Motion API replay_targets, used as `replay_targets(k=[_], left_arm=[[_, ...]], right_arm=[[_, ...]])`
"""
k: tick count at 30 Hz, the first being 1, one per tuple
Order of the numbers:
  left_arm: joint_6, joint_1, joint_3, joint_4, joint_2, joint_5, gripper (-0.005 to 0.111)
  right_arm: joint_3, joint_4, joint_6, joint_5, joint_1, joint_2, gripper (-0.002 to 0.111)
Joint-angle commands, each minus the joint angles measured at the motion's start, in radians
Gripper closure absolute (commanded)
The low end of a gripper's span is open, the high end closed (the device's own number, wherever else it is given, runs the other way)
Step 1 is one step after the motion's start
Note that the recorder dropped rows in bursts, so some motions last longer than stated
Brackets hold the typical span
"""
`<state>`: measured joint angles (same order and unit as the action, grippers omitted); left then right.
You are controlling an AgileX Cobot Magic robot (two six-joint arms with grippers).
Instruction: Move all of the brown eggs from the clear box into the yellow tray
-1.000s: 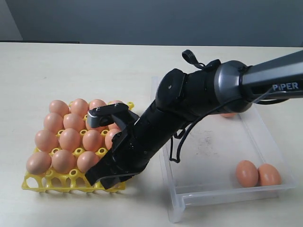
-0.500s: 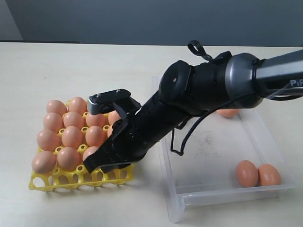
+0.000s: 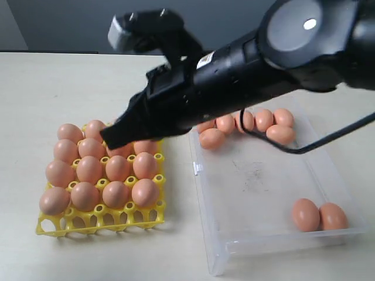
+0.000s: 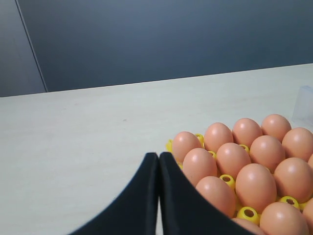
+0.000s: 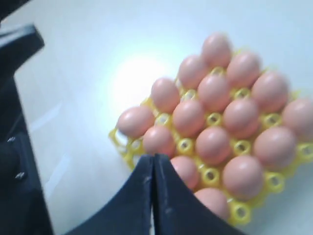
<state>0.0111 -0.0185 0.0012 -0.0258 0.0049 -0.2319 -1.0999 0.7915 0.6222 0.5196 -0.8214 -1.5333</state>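
Observation:
Several brown eggs (image 3: 89, 170) fill the far rows of the yellow tray (image 3: 99, 221), whose near row of cups is bare. More brown eggs (image 3: 212, 139) lie along the far end of the clear box (image 3: 202, 211), and two (image 3: 306, 214) rest in its near right corner. My right gripper (image 3: 109, 141) hangs shut and empty above the tray, and its wrist view shows the right gripper (image 5: 153, 157) over the eggs (image 5: 213, 145). The left gripper (image 4: 158, 155) is shut on nothing, held well above the table, back from the tray's eggs (image 4: 254, 186). It does not show in the exterior view.
The black right arm (image 3: 246, 64) reaches across the far part of the scene, over the box's far left corner. A small latch tab (image 3: 197, 169) sits on the box wall facing the tray. Pale tabletop (image 3: 70, 88) surrounds the tray and the box.
My right arm has lifted up and back from the tray's near right side. The eggs it covered there now show, as do those at the box's far end.

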Motion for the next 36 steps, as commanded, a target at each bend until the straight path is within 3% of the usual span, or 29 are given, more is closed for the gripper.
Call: replay_targets(k=[1,7,23,27,33,36], left_arm=[[-0.001,0.011,-0.001,-0.001,-0.005,0.0,0.106],[-0.001,0.011,-0.001,-0.001,-0.005,0.0,0.106],[-0.001,0.011,-0.001,-0.001,-0.005,0.0,0.106],[-0.001,0.011,-0.001,-0.001,-0.005,0.0,0.106],[-0.001,0.011,-0.001,-0.001,-0.005,0.0,0.106],[-0.001,0.011,-0.001,-0.001,-0.005,0.0,0.106]], right_arm=[[-0.002,-0.299,-0.216,-0.134,0.007,0.111,0.109],[-0.002,-0.483,-0.288,-0.203,0.009,0.191,0.109],[0.032,-0.556,-0.348,-0.008,0.208,0.471,0.109],[0.193,-0.514,-0.352,-0.093,0.302,0.602,0.109],[0.586,-0.35,-0.35,-0.412,0.497,0.854,0.109],[0.747,-0.308,-0.35,-0.488,0.602,0.981,0.109]])
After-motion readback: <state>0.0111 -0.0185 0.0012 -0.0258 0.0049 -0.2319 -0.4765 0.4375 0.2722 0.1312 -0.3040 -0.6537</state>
